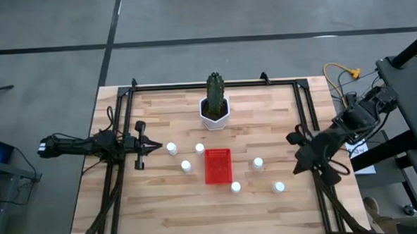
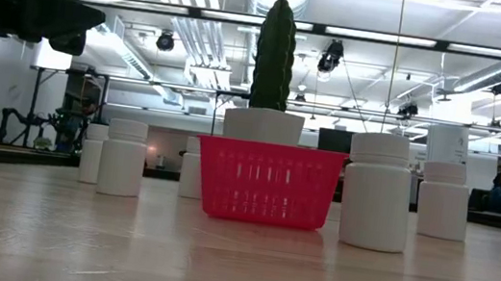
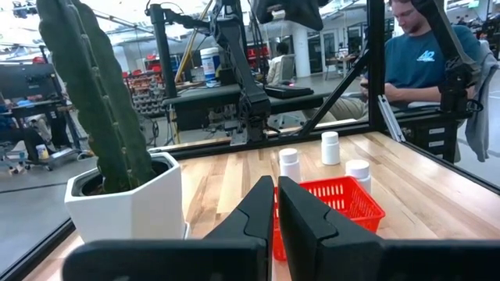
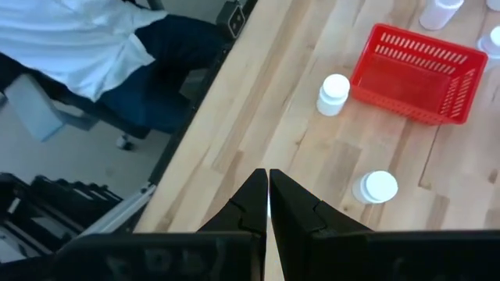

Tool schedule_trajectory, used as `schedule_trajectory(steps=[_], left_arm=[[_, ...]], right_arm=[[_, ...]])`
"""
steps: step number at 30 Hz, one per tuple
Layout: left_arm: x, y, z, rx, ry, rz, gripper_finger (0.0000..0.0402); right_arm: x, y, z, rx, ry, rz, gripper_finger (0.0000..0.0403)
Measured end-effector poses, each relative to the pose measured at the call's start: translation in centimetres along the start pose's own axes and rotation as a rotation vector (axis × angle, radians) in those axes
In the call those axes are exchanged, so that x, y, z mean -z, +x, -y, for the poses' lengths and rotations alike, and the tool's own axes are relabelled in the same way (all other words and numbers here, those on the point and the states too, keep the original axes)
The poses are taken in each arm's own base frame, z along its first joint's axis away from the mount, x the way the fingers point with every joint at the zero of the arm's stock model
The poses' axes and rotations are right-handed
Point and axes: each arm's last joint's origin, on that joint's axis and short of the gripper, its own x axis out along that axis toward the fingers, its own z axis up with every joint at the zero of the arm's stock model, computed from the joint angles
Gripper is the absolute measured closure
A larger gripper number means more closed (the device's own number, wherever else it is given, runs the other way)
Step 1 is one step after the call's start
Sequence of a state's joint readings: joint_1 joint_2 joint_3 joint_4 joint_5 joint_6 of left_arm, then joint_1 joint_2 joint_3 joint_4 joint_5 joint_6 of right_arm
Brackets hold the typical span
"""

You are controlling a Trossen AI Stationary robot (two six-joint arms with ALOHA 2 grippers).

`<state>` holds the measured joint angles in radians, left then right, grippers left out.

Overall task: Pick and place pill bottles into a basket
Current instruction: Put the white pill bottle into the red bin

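The red basket [image 1: 218, 165] stands empty near the centre of the wooden bench [image 1: 163, 211]. Six white pill bottles [image 1: 172, 148] stand around it, all upright on the bench: three at its 9 to 11 o'clock side, one at 3 o'clock, two toward 5 o'clock. The cactus pot [image 1: 215, 115] is at 12 o'clock from the basket. The left gripper [image 1: 156, 144] waits at the 9 o'clock edge, fingers [image 3: 254, 212] narrow and holding nothing. The right gripper [image 1: 291, 137] waits at the 3 o'clock edge, fingers [image 4: 251, 198] also nearly together and holding nothing.

A green columnar cactus [image 1: 215, 90] stands upright in a white hexagonal pot [image 1: 215, 117] — on the wooden tabletop [image 1: 163, 203].
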<state>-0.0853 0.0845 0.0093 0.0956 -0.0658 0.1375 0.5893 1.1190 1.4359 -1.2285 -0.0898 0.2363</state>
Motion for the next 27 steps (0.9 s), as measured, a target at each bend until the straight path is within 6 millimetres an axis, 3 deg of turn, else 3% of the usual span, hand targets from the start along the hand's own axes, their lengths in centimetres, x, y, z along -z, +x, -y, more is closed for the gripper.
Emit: schedule_trajectory(steps=[9, 17, 27], left_arm=[[0.0, 0.0, 0.0, 0.0, 0.0, 0.0, 0.0398], [0.0, 0.0, 0.0, 0.0, 0.0, 0.0, 0.0398], [0.0, 0.0, 0.0, 0.0, 0.002, 0.0, 0.0398]], right_arm=[[-0.5, 2.1, -1.1, 0.025, -0.031, -0.074, 0.0394], [0.1, 3.4, -0.8, 0.096, 0.166, -0.234, 0.0394], [-0.3, 4.4, -0.9, 0.117, 0.31, -0.243, 0.0394]])
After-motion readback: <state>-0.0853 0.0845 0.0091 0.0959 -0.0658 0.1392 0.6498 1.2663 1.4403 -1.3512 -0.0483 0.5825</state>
